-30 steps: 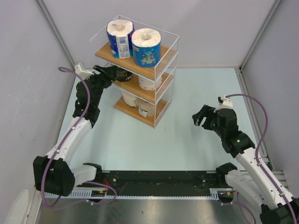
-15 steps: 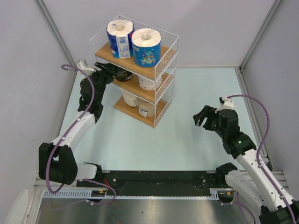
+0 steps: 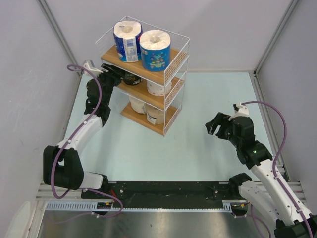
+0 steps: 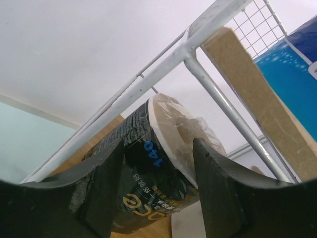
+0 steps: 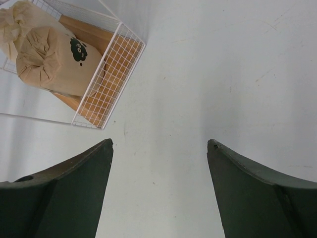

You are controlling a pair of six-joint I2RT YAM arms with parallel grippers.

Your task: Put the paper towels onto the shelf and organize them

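Observation:
The shelf stands at the back left of the table. Two blue-wrapped paper towels stand on its top board. A white dotted roll sits on the middle board, and a cream roll and a tan roll on the bottom board. My left gripper reaches into the middle tier from the left, closing on the dark-wrapped roll, which lies tilted over the wooden board between both fingers. My right gripper hovers open over the bare table at the right, nothing between its fingers.
White wire bars and the edge of the top board cross just above the left gripper. In the right wrist view the shelf's bottom mesh corner with the tan roll lies far ahead. Grey walls enclose the table.
The left arm has pushed further back and right into the middle tier, the dark roll staying in its place. Its jaws have narrowed a little. The right arm has barely moved.

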